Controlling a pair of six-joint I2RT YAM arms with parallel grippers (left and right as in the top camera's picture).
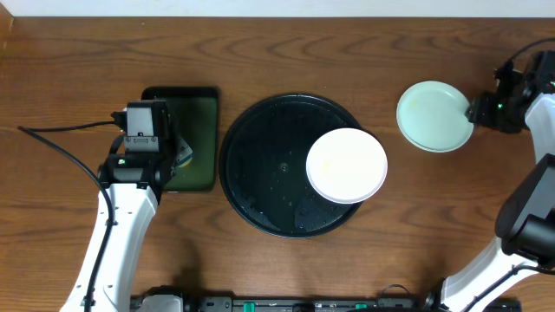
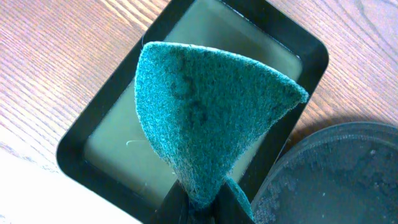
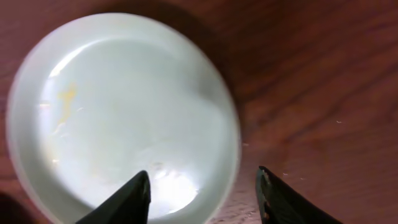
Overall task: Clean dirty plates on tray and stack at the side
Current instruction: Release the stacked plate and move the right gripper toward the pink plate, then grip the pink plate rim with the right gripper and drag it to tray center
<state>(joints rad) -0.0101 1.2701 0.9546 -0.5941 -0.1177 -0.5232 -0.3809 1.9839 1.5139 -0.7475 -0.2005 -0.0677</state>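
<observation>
You have no lettering, label, brand or number to read in any of the views, except dark printed characters on the teal scouring pad.

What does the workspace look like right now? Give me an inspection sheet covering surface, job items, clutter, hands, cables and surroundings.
Surface: wooden table, brown grain.
Job's things: black round tray at centre; white plate on its right side, overhanging the rim; mint plate on the table further right, with a yellowish smear inside.
Clutter: dark green rectangular tray left of the round tray.
Hands: left hand shut on a teal scouring pad above the green tray; right hand open, straddling the mint plate's edge.
Cables: black cable attached to the left arm, looping above the table's left side.
Surroundings: pale strip beyond the far edge; nothing else seen.
</observation>
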